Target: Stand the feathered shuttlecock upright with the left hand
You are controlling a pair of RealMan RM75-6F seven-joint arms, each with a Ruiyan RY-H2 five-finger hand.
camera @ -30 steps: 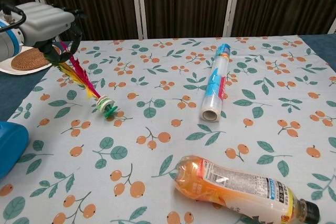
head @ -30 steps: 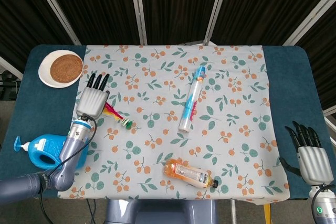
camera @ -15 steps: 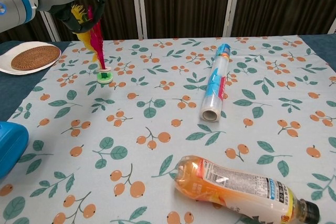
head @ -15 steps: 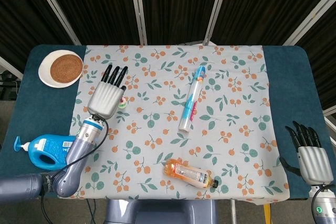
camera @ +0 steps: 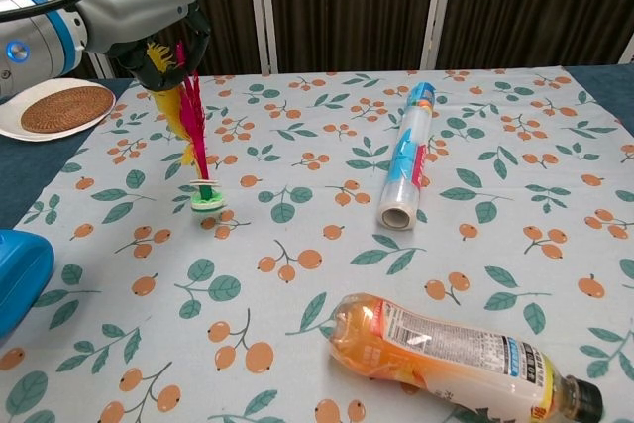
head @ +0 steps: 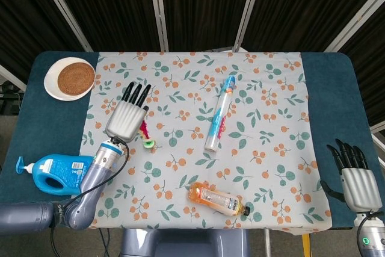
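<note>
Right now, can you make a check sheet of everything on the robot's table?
Surface: table in dark blue, with a leaf-and-berry cloth over the middle.
Job's things: shuttlecock upright, green base on the cloth, feathers up in the left hand.
Clutter: roll lying flat; orange bottle on its side; blue jug at the left edge; plate with a woven coaster.
Hands: left hand holds the feathers' tops; right hand holds nothing, fingers apart, by the right corner.
Cables: black cable along the left wrist.
Surroundings: dark curtain with pale poles.
</note>
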